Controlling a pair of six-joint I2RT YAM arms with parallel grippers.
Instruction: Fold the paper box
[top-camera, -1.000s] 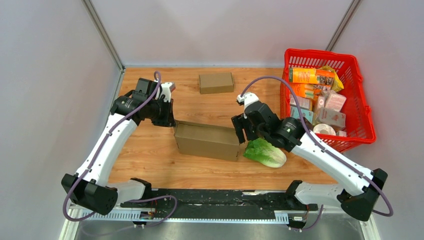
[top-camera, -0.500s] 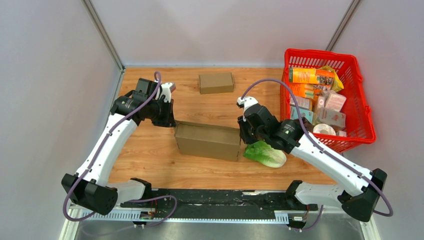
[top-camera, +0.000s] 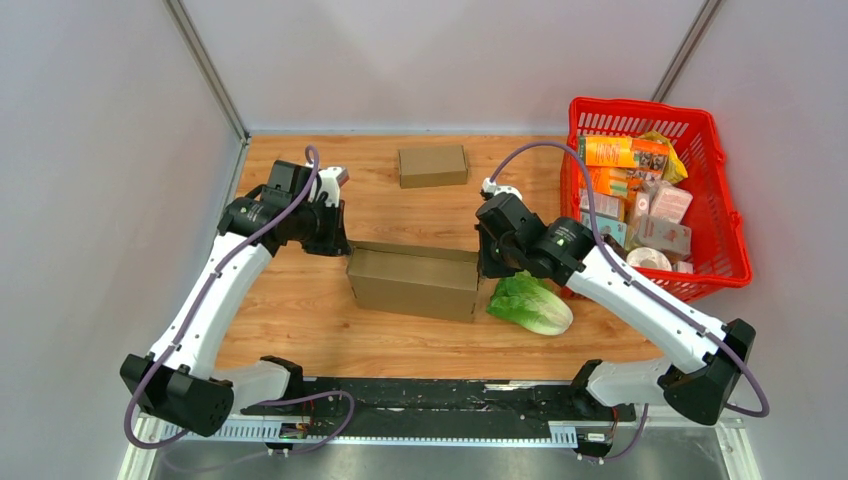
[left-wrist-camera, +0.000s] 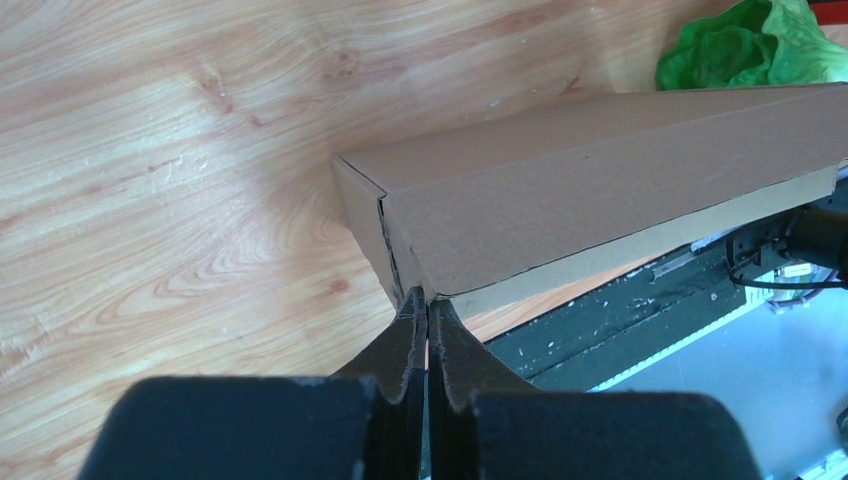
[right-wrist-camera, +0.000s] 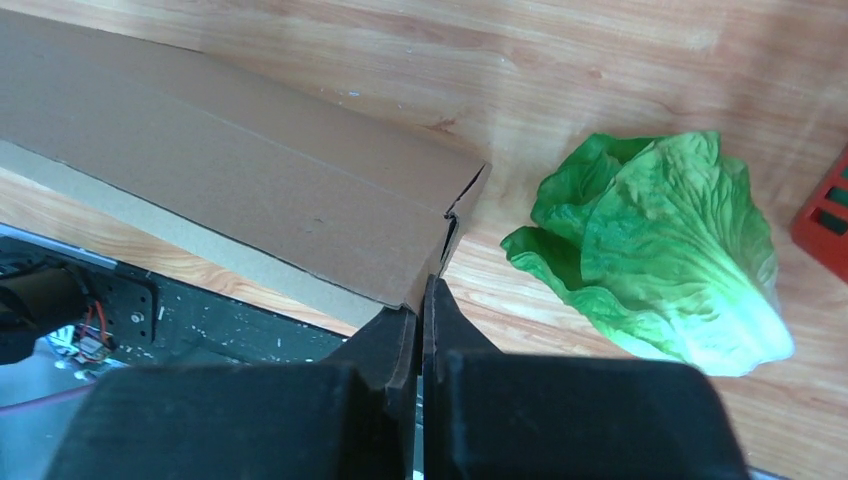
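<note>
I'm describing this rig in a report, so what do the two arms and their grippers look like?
The left arm and right arm share a look: white tubular links, black joints and bases. A purple cable runs along each to the wrist. The left gripper and right gripper are matte black, each with two flat fingers tapering to thin tips.

Table (top-camera: 300, 310): light wood-grain top, evenly lit
Walls (top-camera: 440, 60): plain pale grey panels behind the table and at both its sides
Posts (top-camera: 205, 65): slim metal uprights rising from the table's far corners
</note>
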